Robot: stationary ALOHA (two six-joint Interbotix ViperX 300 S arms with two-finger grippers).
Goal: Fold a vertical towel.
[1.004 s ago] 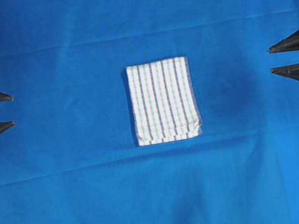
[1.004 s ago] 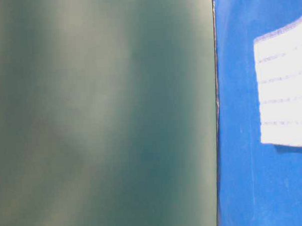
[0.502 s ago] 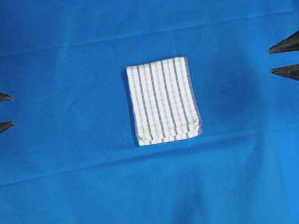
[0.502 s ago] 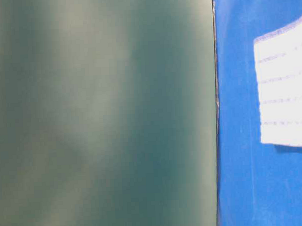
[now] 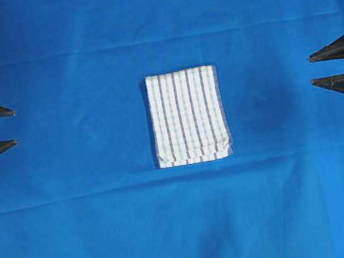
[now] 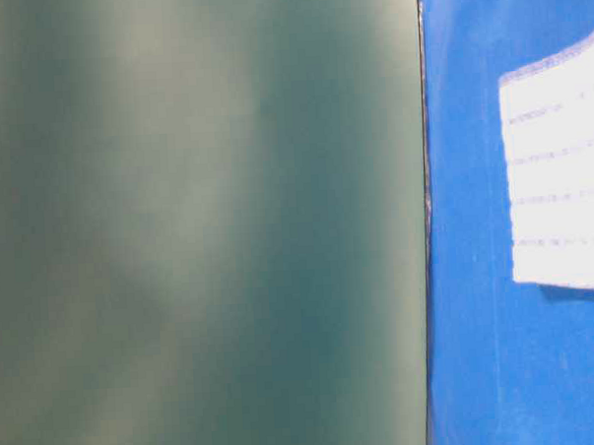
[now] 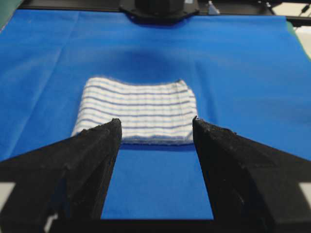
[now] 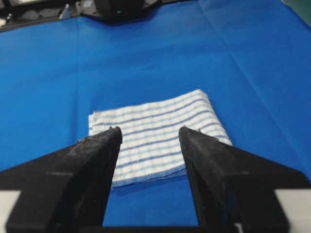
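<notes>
The towel (image 5: 187,116) lay at the centre of the overhead frame, its long axis running top to bottom and its stripes running the same way. It was folded into a compact rectangle, white with thin dark-blue, grey and light-blue stripes and faint cross lines. Layered edges showed along its bottom edge, and the lower right corner bulged out slightly. It rested flat on the blue cloth (image 5: 84,234) covering the table.

The left gripper (image 5: 15,129) sat at the left edge of the overhead frame, fingers spread apart and empty, tips pointing toward the towel but well apart from it. The right gripper (image 5: 311,71) sat at the right edge, likewise spread and empty, also well apart from the towel.

Both grippers were cut off by the frame edges overhead. In the table-level view a blurred grey-green surface (image 6: 199,227) filled the left two thirds; only part of the towel (image 6: 559,172) showed at the right edge, overexposed and cut off.
</notes>
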